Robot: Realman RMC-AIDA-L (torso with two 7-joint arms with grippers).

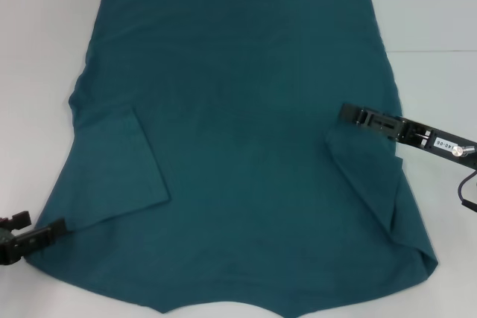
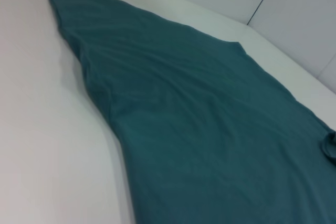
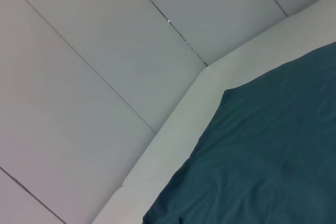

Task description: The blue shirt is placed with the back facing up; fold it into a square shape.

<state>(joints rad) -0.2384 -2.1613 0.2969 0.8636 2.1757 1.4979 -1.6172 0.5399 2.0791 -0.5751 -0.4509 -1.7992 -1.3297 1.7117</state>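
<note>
The blue shirt point(image 1: 246, 132) lies flat on the white table point(image 1: 432, 5), plain side up. Its left sleeve point(image 1: 119, 161) and right sleeve point(image 1: 369, 176) are folded inward onto the body. My right gripper point(image 1: 344, 113) hovers over the shirt's right side, just above the top corner of the folded right sleeve. My left gripper point(image 1: 52, 227) is at the shirt's near-left corner, at the fabric's edge. The shirt also shows in the left wrist view point(image 2: 199, 129) and in the right wrist view point(image 3: 262, 166). No lettering shows on the shirt.
The white table surface point(image 2: 47, 145) runs along the shirt's left and right sides. A white panelled wall point(image 3: 105, 51) stands behind the table's far edge.
</note>
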